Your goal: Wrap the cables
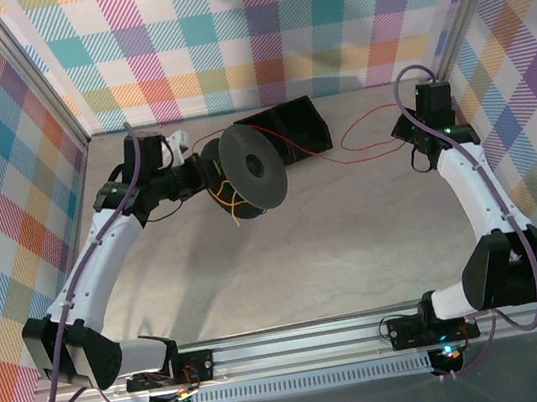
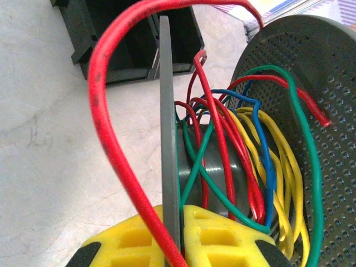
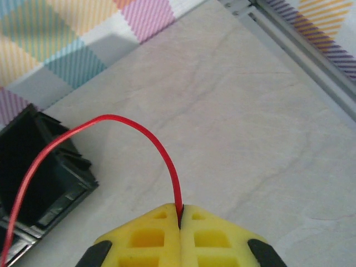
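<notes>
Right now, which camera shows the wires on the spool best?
Left wrist: the wires sit close, colours distinct, around the spool. From above they are a tiny tangle; right wrist has one red wire in the right pincer.

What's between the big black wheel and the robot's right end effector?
In the top view, a red cable runs over bare table from the black spool, past the black box, to the right end effector.

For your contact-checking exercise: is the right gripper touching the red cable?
Touching. The right wrist view shows the red cable pinched in the right gripper, between its closed yellow fingers.
</notes>
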Controlling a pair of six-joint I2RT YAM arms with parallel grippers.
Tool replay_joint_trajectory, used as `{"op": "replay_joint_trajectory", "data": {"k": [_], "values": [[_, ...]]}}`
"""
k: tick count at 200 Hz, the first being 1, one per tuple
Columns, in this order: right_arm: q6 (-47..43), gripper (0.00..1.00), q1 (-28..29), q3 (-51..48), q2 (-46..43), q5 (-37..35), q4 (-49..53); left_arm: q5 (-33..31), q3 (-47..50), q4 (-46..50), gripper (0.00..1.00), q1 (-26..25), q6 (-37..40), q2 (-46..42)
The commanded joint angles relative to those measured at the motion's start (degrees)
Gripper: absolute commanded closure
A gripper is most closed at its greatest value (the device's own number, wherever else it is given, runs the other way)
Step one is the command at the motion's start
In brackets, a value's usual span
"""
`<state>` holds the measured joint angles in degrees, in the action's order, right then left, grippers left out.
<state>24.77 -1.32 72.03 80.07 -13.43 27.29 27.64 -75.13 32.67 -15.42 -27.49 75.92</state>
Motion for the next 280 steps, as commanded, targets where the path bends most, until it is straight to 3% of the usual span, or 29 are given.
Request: {"op": "replay_joint_trajectory", "data": {"k": [1,47,103,114,148,171,184,227,256,280], "values": [[-1.5,1.0,-2.3,-1.0,0.2,-3.4,2.5,3.7,0.0,-4.7,1.0,2.8,-3.0,-4.1],[-1.4,1.0,-6.6,-4.0,-1.2,-2.6,2.9,2.9,-1.0,-1.2,1.0,5.6,-2.8,-5.3],[-0.5,1.0,-11.9,-8.3,-3.4,5.0,1.6,1.5,-2.3,2.9,1.0,5.8,-0.6,-5.8],[-0.6,1.0,-12.1,-9.1,-3.7,8.9,0.2,2.5,-2.5,2.6,1.0,5.8,-0.2,-6.2],[1.1,1.0,-11.4,-9.5,-1.2,34.0,-6.8,7.9,-3.0,-0.6,1.0,4.9,-1.3,-5.1],[0.0,1.0,-8.2,-8.3,-0.2,36.1,-7.1,5.4,-3.8,-0.9,1.0,4.5,-1.7,-4.0],[-1.2,0.74,-7.1,-7.3,0.0,35.5,-4.9,3.4,-4.5,-1.0,1.0,4.4,-1.7,-3.3],[-2.8,0.21,-7.1,-7.5,-6.6,36.4,-2.6,-3.8,-6.4,-1.5,1.0,2.9,1.9,-1.8],[-3.5,0.03,-6.9,-7.6,-11.8,45.8,-6.1,-4.3,-6.9,-3.4,1.0,2.0,5.6,-0.8],[-7.8,0.01,-2.4,-8.6,-14.6,48.9,-10.6,-1.3,-9.9,-2.6,1.0,1.8,9.1,1.1]]}}
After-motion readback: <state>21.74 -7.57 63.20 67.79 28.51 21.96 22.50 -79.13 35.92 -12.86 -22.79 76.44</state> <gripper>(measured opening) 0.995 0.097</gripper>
